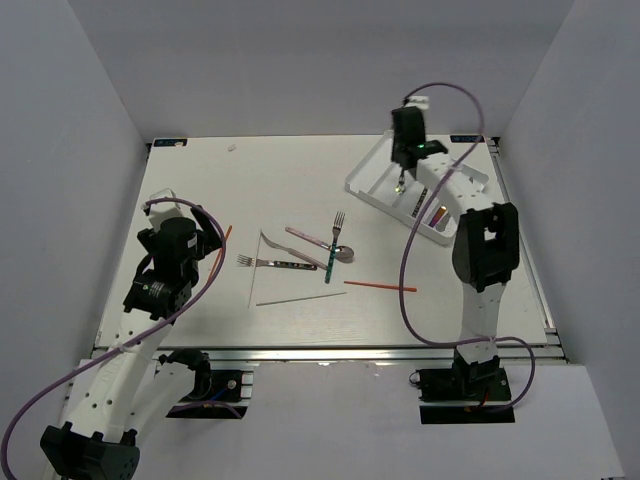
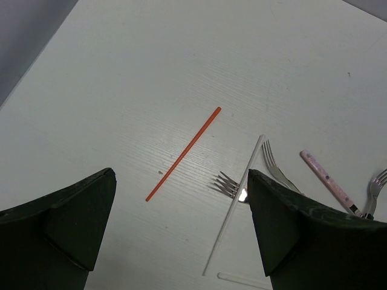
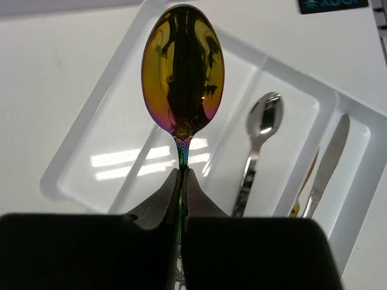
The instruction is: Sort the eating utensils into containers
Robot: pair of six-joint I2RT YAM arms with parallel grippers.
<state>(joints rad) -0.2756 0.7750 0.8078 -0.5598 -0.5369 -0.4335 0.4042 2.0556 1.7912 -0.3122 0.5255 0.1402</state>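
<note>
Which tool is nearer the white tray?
Right. The right tool hangs over the tray, shut on a spoon; the left tool is across the table, near a red chopstick.

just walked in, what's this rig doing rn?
The right gripper, jaws shut on an iridescent spoon, holds it over the white tray at the far right of the table. A silver spoon and a knife already lie in separate compartments. The left gripper hovers with jaws open by a red chopstick. Forks, pale chopsticks and another red chopstick lie loose mid-table.
</note>
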